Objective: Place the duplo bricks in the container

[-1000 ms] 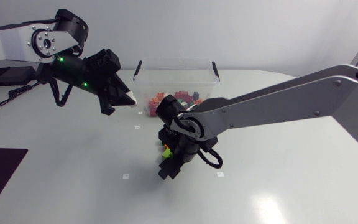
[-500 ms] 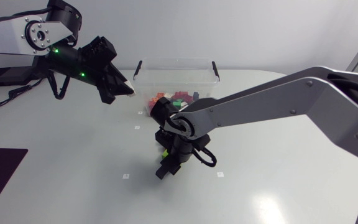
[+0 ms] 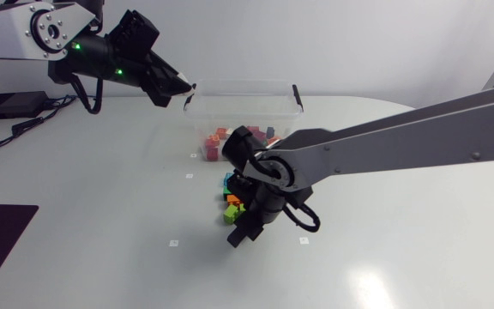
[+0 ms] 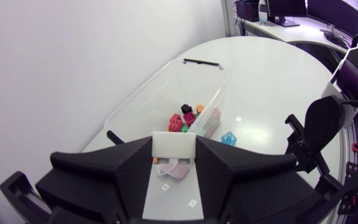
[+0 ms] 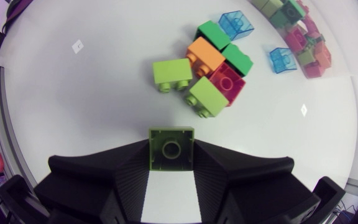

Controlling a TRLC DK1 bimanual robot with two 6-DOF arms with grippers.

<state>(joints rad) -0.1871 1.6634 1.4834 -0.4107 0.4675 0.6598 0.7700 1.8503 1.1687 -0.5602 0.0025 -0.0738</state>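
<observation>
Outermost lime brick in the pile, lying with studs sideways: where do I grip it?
Come straight down on the lime brick, with fingers across its studded face and the opposite face. Both of those sides look free, while one short end sits close against the orange brick.

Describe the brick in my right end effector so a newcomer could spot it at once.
Start at the clear container at the table's far side; a loose pile of bricks lies in front of it. Just short of that pile, the right end effector is shut on an olive-green brick; unlike the pile's loose greens, it is clamped between black fingers.
</observation>
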